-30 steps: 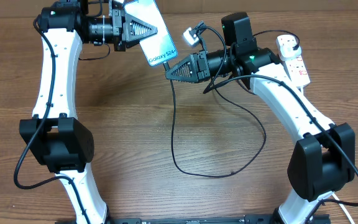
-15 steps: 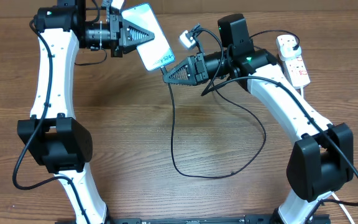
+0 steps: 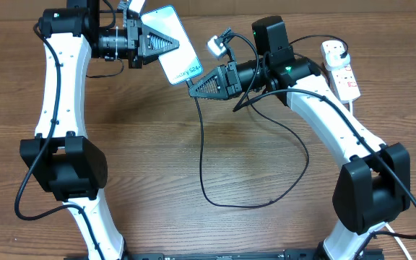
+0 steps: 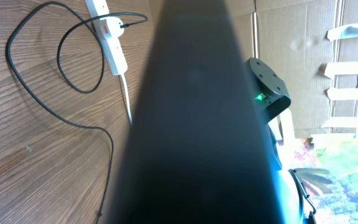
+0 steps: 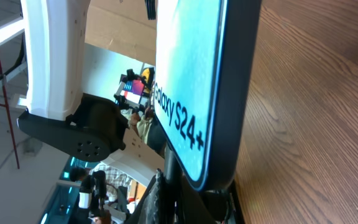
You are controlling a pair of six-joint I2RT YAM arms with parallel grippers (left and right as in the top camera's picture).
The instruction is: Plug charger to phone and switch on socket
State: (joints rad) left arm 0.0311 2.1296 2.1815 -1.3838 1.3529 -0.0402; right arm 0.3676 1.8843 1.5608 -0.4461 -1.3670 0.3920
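Note:
The phone (image 3: 177, 45) is lifted off the table with its light blue screen up, and my left gripper (image 3: 165, 41) is shut on its upper end. In the left wrist view its dark back (image 4: 197, 124) hides the jaws. My right gripper (image 3: 193, 86) is shut on the charger's connector tip, right at the phone's lower edge (image 5: 197, 81). Whether the tip is inserted cannot be told. The charger cable (image 3: 201, 152) hangs down, loops on the table and runs to the socket (image 3: 342, 71) at the far right.
A thick white cord (image 4: 125, 99) leaves the socket (image 4: 107, 34) across the wooden table (image 3: 143, 159). The cable loop (image 3: 266, 195) lies between the two arm bases. My left arm's black joint (image 3: 269, 35) sits close behind the phone.
My left gripper has barely moved the phone. The right gripper with the connector tip has barely moved either and stays at the phone's lower edge.

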